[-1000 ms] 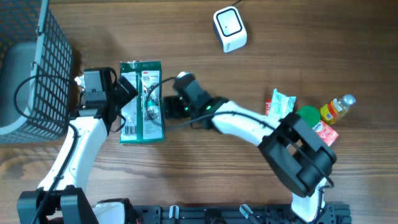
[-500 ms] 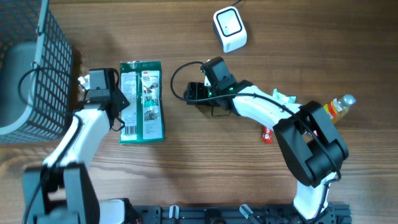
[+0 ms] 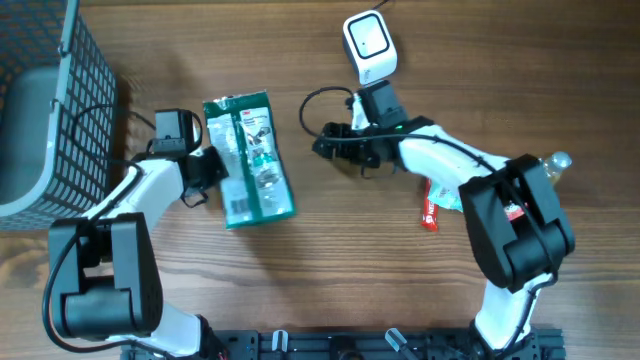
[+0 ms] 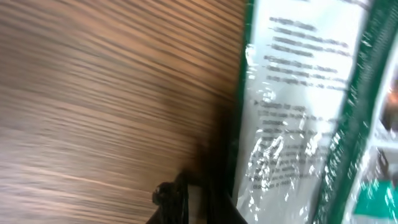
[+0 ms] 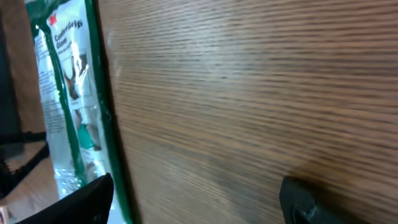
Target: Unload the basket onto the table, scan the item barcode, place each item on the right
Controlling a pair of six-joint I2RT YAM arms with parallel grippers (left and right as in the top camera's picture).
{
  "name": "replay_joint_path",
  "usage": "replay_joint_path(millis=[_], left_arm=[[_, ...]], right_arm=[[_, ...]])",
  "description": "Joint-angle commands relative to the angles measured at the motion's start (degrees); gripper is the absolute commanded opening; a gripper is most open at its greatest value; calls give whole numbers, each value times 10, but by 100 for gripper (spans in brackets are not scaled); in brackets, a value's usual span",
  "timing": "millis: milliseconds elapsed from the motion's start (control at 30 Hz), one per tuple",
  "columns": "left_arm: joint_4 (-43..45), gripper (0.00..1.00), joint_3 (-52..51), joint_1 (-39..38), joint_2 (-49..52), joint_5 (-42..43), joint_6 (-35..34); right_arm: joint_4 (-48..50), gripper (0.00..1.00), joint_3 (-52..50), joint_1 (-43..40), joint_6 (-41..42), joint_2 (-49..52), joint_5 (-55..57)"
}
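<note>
The overhead camera hangs above the brown wooden table and looks straight down, from far enough to take in both arms and the whole green and clear plastic package. The left wrist camera sits very low and close, its blurred view facing one long edge of this package. The right wrist camera, also low but further off, looks across bare wood toward the same package, so all three views share it.

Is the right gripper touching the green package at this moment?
Apart. The overhead view shows a strip of bare table between the right gripper and the green package.
</note>
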Motion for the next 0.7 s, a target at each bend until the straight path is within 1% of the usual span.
replay_joint_path(millis=[0, 133, 167, 200, 367, 500, 567, 667], left_arm=[[-14, 5, -19, -36, 25, 70, 25], [-7, 6, -19, -78, 25, 59, 24], [-7, 4, -19, -84, 25, 22, 15], [-8, 4, -18, -85, 25, 5, 4], [-14, 4, 2, -73, 2, 0, 3], [-13, 4, 7, -71, -6, -2, 2], [-19, 4, 7, -72, -6, -46, -24], [-17, 5, 7, -72, -5, -79, -25]], right_arm=[[-16, 86, 2, 3, -35, 11, -29], [-29, 87, 2, 4, -42, 11, -35], [-29, 87, 2, 4, -42, 11, -35], [-29, 87, 2, 4, -42, 11, -36], [-38, 87, 2, 19, -42, 11, -52], [-63, 87, 2, 57, -42, 11, -57], [-76, 87, 2, 92, -42, 11, -56], [-75, 87, 2, 129, -40, 11, -56]])
